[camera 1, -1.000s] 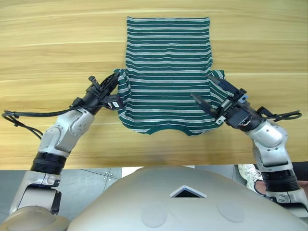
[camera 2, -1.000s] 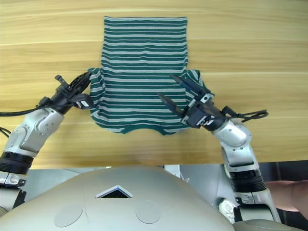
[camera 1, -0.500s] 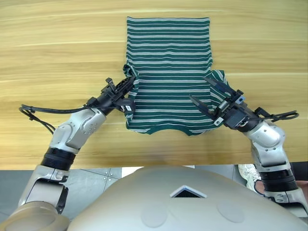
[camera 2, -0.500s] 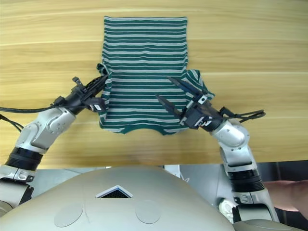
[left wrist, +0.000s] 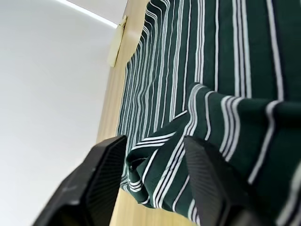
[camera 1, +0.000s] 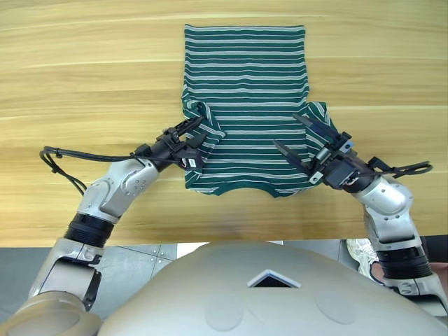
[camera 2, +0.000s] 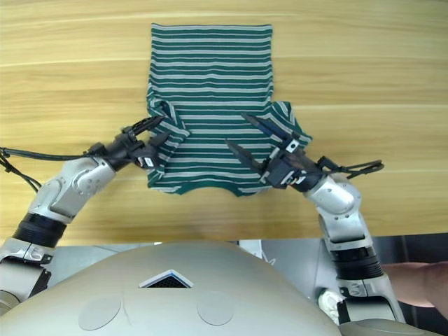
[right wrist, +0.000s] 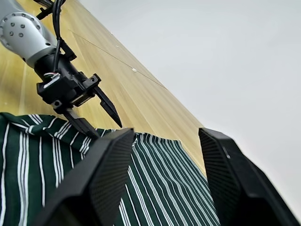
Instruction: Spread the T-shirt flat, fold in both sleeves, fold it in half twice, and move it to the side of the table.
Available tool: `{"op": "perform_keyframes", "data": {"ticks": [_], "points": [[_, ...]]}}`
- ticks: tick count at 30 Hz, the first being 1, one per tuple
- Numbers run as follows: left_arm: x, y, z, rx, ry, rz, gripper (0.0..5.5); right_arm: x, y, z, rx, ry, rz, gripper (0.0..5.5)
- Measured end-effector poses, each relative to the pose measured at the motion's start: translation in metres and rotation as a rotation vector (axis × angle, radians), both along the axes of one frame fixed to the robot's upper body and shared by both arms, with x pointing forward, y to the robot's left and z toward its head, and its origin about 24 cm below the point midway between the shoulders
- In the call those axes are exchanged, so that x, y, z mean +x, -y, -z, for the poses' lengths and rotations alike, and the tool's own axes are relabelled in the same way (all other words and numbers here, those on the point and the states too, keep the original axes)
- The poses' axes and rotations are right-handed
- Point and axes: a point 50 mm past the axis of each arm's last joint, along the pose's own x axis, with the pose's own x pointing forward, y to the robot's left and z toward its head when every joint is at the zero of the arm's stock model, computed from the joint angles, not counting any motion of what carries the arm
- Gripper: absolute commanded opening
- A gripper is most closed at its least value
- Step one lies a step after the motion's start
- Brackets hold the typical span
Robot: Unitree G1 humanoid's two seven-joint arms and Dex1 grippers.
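Left jaws: apart, fingers (left wrist: 106, 183) either side of a bunched fold of striped cloth; not clamped on it as far as the left wrist view shows. In the right wrist view the same two fingers stand spread, tips down at the cloth. Those jaws sit at the left-centre edge of the T-shirt (camera 1: 245, 77), right on the left sleeve (camera 1: 203, 122). That sleeve is turned inward and lies on top of the shirt body, a bit rumpled.

Right jaws: wide open, fingers (right wrist: 110, 174) holding nothing. They hover over the lower right part of the shirt, just inside the right sleeve (camera 1: 320, 112). They are not touching the cloth. That sleeve pokes out past the shirt's right edge and is not folded in.

The T-shirt is dark green with thin white stripes, lying centre to upper centre of the head views. Its straight hem is toward the top of the frame and its neckline toward the bottom; the body is mostly flat. It rests on a light wooden table (camera 1: 84, 70). A black cable (camera 1: 59, 159) loops off the left arm at left-centre.
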Motion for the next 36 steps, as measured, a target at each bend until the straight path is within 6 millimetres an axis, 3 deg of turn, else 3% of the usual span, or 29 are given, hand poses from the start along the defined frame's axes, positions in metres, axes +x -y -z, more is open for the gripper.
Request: {"op": "perform_keyframes", "data": {"ticks": [1, 4, 6, 8, 13, 16, 19, 27, 33, 36], "points": [[-0.001, 0.000, 0.000, -0.005, -0.002, -0.002, 2.92, 0.004, 0.010, 0.002, -0.076, 0.016, 0.057, 2.57], [-0.006, -0.001, 0.000, -0.035, 0.017, -0.029, 2.97, 0.012, 0.077, -0.003, -0.423, 0.099, 0.329, 2.57], [-0.001, 0.001, -0.017, -0.098, 0.118, -0.064, 2.97, 0.002, 0.112, -0.010, -0.629, 0.127, 0.429, 2.57], [0.001, 0.008, -0.033, -0.156, 0.192, -0.066, 2.97, -0.015, 0.128, 0.003, -0.772, 0.055, 0.440, 2.57], [-0.004, 0.010, -0.054, -0.291, 0.249, -0.098, 2.97, -0.046, 0.128, 0.040, -0.893, -0.129, 0.338, 2.57], [-0.001, 0.005, -0.074, -0.393, 0.333, -0.153, 2.97, -0.037, 0.122, 0.048, -0.884, -0.108, 0.310, 2.57], [0.001, -0.004, -0.079, -0.412, 0.365, -0.213, 2.97, -0.025, 0.123, 0.053, -0.882, -0.074, 0.334, 2.57], [-0.002, -0.005, -0.074, -0.414, 0.347, -0.237, 2.97, 0.008, 0.116, 0.058, -0.878, 0.019, 0.356, 2.57], [-0.004, -0.005, -0.072, -0.418, 0.337, -0.246, 2.97, 0.019, 0.112, 0.060, -0.872, 0.041, 0.353, 2.57], [-0.005, -0.004, -0.071, -0.423, 0.336, -0.247, 3.01, 0.020, 0.111, 0.062, -0.869, 0.042, 0.355, 2.09]]}}
